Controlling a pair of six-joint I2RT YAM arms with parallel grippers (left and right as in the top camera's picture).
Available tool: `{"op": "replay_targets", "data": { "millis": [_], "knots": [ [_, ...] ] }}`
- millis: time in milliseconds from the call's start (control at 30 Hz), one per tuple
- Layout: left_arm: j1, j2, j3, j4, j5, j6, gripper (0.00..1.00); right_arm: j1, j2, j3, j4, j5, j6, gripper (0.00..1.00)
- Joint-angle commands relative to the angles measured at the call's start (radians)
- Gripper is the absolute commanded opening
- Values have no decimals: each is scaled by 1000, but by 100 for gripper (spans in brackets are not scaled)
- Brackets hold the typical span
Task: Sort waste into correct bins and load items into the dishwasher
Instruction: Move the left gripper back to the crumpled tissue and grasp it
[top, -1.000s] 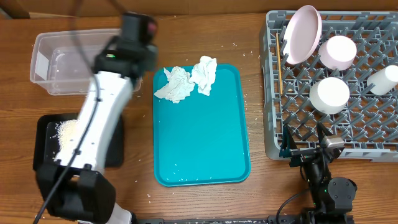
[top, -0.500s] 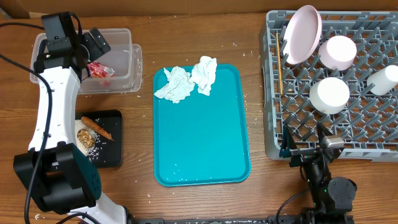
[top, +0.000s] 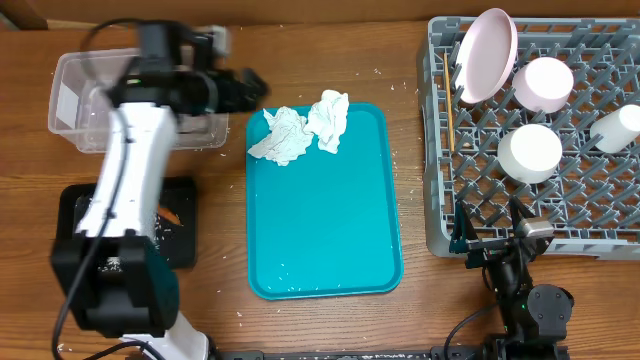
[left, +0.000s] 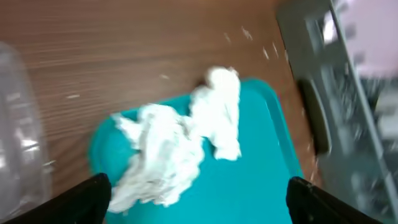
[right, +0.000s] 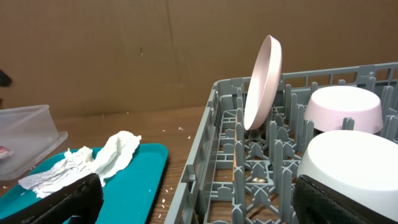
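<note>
Two crumpled white napkins (top: 285, 138) (top: 330, 120) lie at the far end of the teal tray (top: 325, 220). My left gripper (top: 245, 88) hovers just left of them, beside the clear tub (top: 80, 100), open and holding nothing. In the left wrist view the napkins (left: 165, 155) sit ahead of and between my left gripper's (left: 199, 208) wide jaws. A carrot piece (top: 170, 215) shows on the black tray (top: 75, 215), which my arm mostly covers. The grey rack (top: 600, 230) holds a plate (top: 490, 55), two bowls (top: 543, 83) (top: 530, 150), a cup (top: 615, 128) and a chopstick (top: 448, 115). My right gripper (top: 490, 235) rests open at the rack's near left corner.
The rack's left wall (right: 211, 143) stands right in front of my right gripper (right: 199, 205), with the upright plate (right: 264, 81) and a bowl (right: 354, 168) behind it. White crumbs dot the wood between the teal tray and the rack.
My left gripper opened over the clear tub, leaving the red wrapper there, then swung right to the napkins. The right arm has not moved.
</note>
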Motion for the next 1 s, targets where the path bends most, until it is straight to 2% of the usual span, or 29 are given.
{"op": "replay_targets", "data": {
  "millis": [0, 100, 300, 800, 933, 967],
  "knots": [
    [-124, -3, -12, -6, -267, 141, 92, -3, -9, -10, 5, -2, -4, 100],
    [-196, 41, -12, 3, -413, 194, 92, -3, -9, -10, 5, -2, -4, 100],
    [-237, 166, -12, 27, -537, 204, 95, -3, -9, -10, 5, -2, -4, 100],
    [-229, 372, -12, 14, -491, 191, 85, -3, -9, -10, 5, -2, -4, 100],
    [-229, 380, -12, 20, -473, 190, 70, -3, -9, -10, 5, -2, -4, 100],
    [-229, 380, -10, 21, -473, 190, 62, -3, -9, -10, 5, -2, -4, 100]
  ]
}}
